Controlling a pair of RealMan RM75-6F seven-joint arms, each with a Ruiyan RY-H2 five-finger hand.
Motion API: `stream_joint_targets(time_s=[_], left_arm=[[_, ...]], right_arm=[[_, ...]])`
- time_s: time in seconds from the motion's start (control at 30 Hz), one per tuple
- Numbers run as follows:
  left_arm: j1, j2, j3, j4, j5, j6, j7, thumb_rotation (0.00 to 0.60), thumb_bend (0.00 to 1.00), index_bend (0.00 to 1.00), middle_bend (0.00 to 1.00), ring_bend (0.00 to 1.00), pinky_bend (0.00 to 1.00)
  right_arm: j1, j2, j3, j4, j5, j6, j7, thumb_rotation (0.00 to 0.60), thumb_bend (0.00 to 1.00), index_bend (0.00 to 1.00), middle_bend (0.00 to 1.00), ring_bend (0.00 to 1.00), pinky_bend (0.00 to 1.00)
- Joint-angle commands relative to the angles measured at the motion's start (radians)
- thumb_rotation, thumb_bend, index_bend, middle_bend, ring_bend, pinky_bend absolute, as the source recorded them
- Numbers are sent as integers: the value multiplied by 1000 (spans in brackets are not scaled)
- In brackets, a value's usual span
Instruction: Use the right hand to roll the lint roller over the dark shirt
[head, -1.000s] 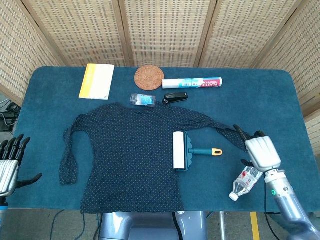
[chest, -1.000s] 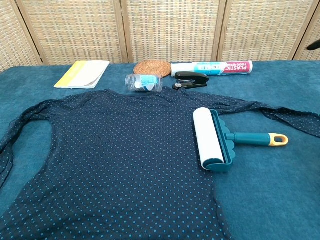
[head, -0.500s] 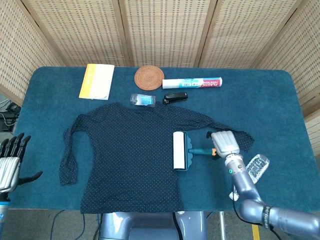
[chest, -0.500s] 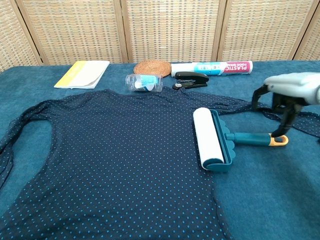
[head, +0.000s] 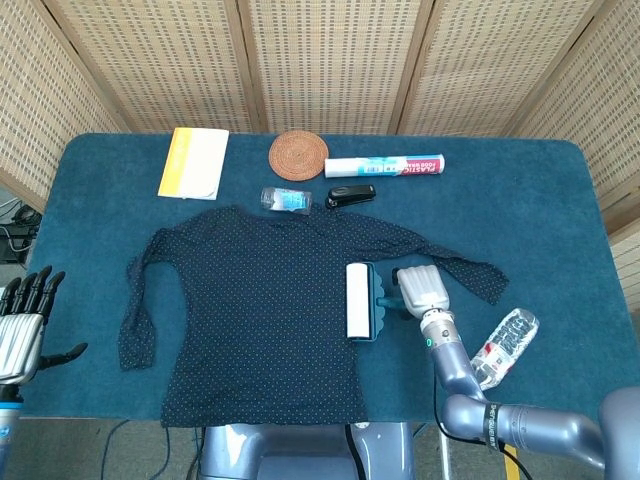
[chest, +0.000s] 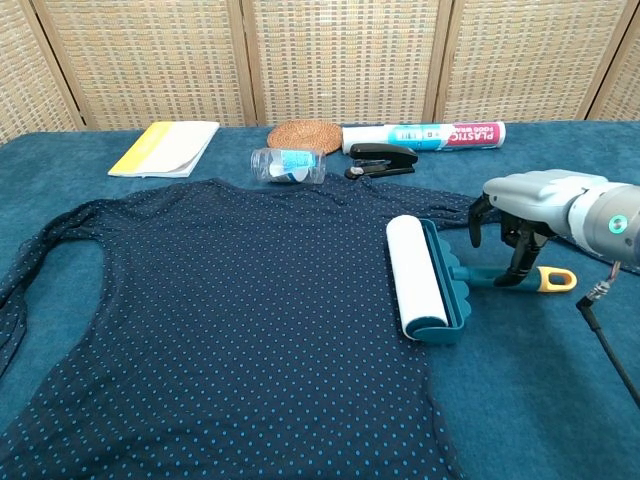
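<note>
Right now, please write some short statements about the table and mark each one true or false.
1. The lint roller lies on the dark shirt. True.
2. The right hand is above the roller's handle, fingers pointing down. True.
3. The stapler is white. False: it is black.
4. The left hand holds the booklet. False: it is off the table's near left corner and holds nothing.
5. A water bottle lies at the right. True.

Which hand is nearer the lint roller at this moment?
The right hand: it hovers directly over the lint roller handle, fingers pointing down around it. The left hand sits at the table's far left edge, beyond the dark shirt.
</note>
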Motion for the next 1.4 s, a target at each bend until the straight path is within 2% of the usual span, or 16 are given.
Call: stream_joint_targets(time_s=[0.03, 0.6, 0.7, 0.77, 0.87, 1.0, 1.13, 1.27, 1.4], left_arm=[[0, 1, 1, 0, 0, 0, -2, 600, 0, 0, 0, 0, 0], [-3, 3, 1, 6, -8, -6, -12, 600, 0, 0, 0, 0, 0], [-4, 3, 0, 8, -11, -8, -13, 600, 0, 0, 0, 0, 0], [-5, 3, 0, 9, -13, -9, -14, 600, 0, 0, 0, 0, 0], [-7, 3, 0, 9, -15, -13, -14, 600, 0, 0, 0, 0, 0], [-9, 3, 0, 8, -17, -16, -15, 600, 0, 0, 0, 0, 0], [-11, 5, -2, 9, -24, -23, -23, 600, 0, 0, 0, 0, 0], [-15, 5, -6, 15, -36, -33, -31, 600, 0, 0, 0, 0, 0], [-21, 5, -12, 23, -51, -46, -39, 600, 0, 0, 0, 0, 0]], right_arm=[[9, -17, -6, 15, 16, 8, -12, 600, 363, 438, 1000, 1000, 1000], [25, -75, -45, 92, 59, 8, -42, 600, 389, 459, 1000, 1000, 1000], [23, -79, -53, 102, 55, 8, -44, 600, 514, 527, 1000, 1000, 1000], [22, -81, -59, 109, 43, 12, -44, 600, 667, 616, 1000, 1000, 1000], [19, -81, -61, 115, 13, 22, -33, 600, 798, 699, 1000, 1000, 1000], [21, -64, -59, 100, -26, 27, -24, 600, 815, 718, 1000, 1000, 1000], [67, -7, -44, 46, -61, 27, -94, 600, 813, 730, 1000, 1000, 1000], [130, 27, -18, 32, -33, 15, -193, 600, 804, 734, 1000, 1000, 1000], [219, 53, 14, 45, 64, -25, -320, 600, 795, 737, 1000, 1000, 1000]])
